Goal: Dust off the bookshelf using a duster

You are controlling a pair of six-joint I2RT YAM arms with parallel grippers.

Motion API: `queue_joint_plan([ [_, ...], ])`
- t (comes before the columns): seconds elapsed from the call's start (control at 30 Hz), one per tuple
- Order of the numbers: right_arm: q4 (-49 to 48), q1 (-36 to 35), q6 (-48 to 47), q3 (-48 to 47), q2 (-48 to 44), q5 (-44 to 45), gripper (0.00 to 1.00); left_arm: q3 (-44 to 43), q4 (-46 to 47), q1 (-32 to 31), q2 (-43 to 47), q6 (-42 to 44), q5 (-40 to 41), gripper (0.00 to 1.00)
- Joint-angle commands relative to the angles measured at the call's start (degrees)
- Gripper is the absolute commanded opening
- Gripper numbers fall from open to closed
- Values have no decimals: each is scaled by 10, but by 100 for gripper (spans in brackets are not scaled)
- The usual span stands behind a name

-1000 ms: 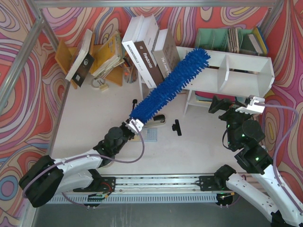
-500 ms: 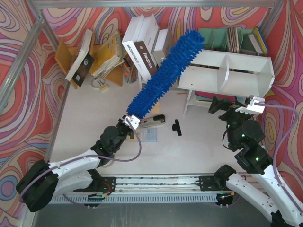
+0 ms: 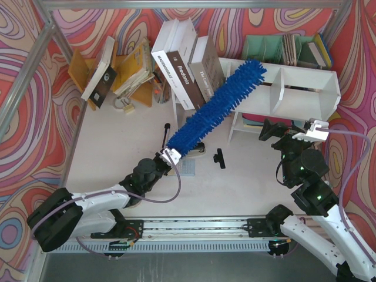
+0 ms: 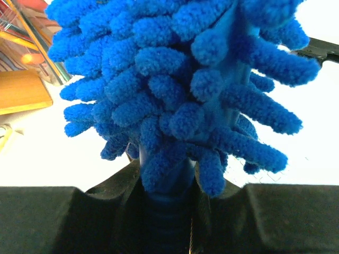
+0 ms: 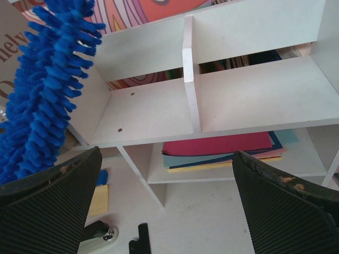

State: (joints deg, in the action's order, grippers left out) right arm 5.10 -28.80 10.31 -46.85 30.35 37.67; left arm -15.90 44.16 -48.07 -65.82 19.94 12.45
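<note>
The blue duster slants from the table's middle up to the right, and its fluffy tip lies over the left compartment of the white bookshelf. My left gripper is shut on the short handle at the low end. In the left wrist view the duster fills the picture, and the left gripper clamps its ribbed handle. My right gripper hovers open in front of the shelf's right half. In the right wrist view the right gripper is empty, facing the bookshelf with the duster at its left.
Leaning books stand just left of the shelf, and an orange book rack is at back left. A teal file organiser sits behind the shelf. Coloured folders lie under it. A stapler and a black clip lie on the table.
Half a second ago the duster's tip was swung up and left, off the shelf. It has since come back down to the right onto the left compartment. The right arm has not moved.
</note>
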Motion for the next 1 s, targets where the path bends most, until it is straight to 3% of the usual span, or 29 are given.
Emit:
queue_joint_plan([
  [0.0,1,2,-8,1,-4,7,99,-23,11,-10,30,9,8,0],
  [0.3,2,2,-6,2,-6,6,99,-58,-19,-11,158,-13,41,0],
  [0.5,3,2,-4,2,-6,6,99,-130,-134,-11,231,-129,162,0],
  [0.73,3,2,-3,2,-6,5,99,-300,-417,-4,218,-276,298,0],
  [0.87,3,2,-3,2,-6,4,99,-401,-575,12,160,-346,314,0],
  [0.97,4,2,-2,2,-6,4,99,-437,-638,17,129,-372,300,0],
])
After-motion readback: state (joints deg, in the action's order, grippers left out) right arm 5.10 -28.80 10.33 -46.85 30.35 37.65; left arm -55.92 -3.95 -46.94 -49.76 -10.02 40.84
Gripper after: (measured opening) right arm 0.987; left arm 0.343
